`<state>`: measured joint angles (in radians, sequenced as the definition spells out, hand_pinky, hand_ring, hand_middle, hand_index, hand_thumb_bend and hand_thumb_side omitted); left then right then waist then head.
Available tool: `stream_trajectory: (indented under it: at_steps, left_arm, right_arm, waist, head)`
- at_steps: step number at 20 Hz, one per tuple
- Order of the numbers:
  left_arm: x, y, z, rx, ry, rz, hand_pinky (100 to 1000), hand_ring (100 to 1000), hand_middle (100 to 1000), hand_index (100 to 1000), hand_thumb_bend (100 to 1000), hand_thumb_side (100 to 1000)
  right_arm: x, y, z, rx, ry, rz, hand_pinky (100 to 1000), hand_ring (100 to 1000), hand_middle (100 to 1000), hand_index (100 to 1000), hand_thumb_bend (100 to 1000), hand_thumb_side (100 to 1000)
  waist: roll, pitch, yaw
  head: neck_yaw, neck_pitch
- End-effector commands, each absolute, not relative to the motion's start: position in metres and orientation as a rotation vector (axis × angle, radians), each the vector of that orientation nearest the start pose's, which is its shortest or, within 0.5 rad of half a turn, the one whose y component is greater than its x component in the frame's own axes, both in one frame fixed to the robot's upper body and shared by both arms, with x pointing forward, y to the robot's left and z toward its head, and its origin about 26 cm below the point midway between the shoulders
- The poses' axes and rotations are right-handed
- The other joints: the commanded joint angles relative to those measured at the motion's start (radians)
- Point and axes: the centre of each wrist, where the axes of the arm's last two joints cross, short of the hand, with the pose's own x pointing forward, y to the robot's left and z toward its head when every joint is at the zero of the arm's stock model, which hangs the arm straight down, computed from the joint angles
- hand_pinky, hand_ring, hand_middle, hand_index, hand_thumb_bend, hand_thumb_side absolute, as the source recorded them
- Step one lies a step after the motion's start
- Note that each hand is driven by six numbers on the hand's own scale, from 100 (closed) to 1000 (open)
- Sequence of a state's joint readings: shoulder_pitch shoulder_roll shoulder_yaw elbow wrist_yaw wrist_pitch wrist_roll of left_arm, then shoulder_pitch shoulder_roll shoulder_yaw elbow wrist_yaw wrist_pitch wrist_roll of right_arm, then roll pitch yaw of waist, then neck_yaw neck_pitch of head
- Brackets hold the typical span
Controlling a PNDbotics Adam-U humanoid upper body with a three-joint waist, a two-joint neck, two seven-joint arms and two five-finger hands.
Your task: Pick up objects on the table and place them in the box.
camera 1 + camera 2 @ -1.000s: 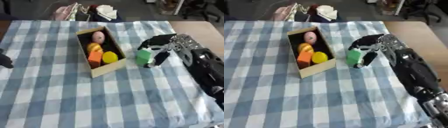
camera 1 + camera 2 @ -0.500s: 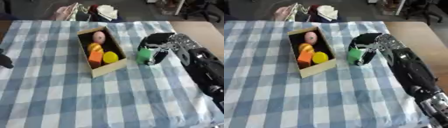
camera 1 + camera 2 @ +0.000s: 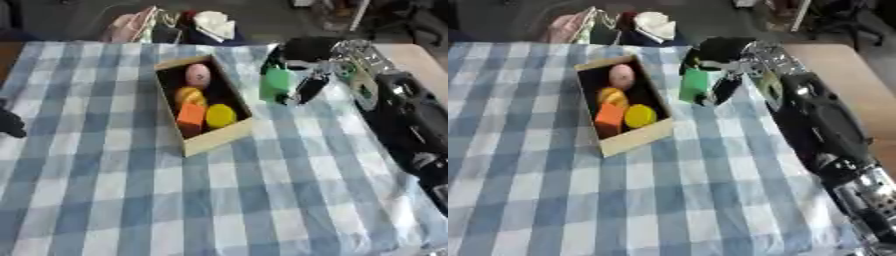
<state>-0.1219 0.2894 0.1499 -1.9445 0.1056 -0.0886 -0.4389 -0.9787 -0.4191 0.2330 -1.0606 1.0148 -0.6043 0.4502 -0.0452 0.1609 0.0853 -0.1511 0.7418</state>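
A green block [image 3: 276, 85] is held upright in the right robot hand [image 3: 302, 75], just to the right of an open wooden box [image 3: 214, 142]. The block's long axis runs roughly top to bottom, tilted slightly. The dark fingers [image 3: 308, 89] curl round its right side and top, so the right robot hand is closed on the block. The block's base hangs clear above the cloth.

The box lies to the left of the held block, close beside it but not touching. Its long axis runs from far left to near right, on a slant. Inside it are 4 items: a pink egg shape [image 3: 198, 75] at the far end, an orange-yellow piece [image 3: 187, 94] below that, then an orange block [image 3: 192, 114] and a yellow round piece [image 3: 220, 115] side by side at the near end. The freest room appears to be at the far end, beside the pink shape.

The coming move, then, is likely a short carry to the left, over the box's right wall, which stands between block and opening.

The box rests on a bench covered by a blue and white checked cloth [image 3: 105, 200]. The right arm enters from the right edge. The left robot hand [image 3: 10, 123] shows only as a dark shape at the left edge, well apart from the box; its fingers cannot be made out.
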Motion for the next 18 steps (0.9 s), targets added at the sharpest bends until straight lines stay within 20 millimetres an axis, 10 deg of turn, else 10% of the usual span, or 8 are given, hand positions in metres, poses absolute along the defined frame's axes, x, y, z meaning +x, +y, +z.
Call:
stream_trajectory:
  at_steps: [1, 10, 18]
  left_arm:
    - [0.282, 0.315, 0.152, -0.042, -2.093, -0.623, 776, 591, 603, 796, 100, 605]
    - [0.283, 0.312, 0.152, -0.063, -2.094, -0.626, 776, 591, 602, 796, 100, 607]
    - [0.283, 0.311, 0.151, -0.069, -2.09, -0.625, 777, 591, 602, 796, 100, 610]
  right_arm:
    - [0.475, -0.209, 0.251, 1.019, 2.051, -2.582, 695, 619, 604, 766, 238, 212]
    - [0.495, -0.162, 0.225, 0.86, 2.063, -2.674, 748, 707, 742, 855, 192, 301]
    - [0.498, -0.153, 0.213, 1.009, 1.973, -2.686, 802, 802, 906, 950, 370, 559]
  waist:
    - [0.002, -0.032, -0.001]
    - [0.007, -0.03, 0.008]
    - [0.005, -0.029, 0.015]
  head:
    - [0.0, -0.006]
    - [-0.012, -0.008]
    - [-0.014, -0.008]
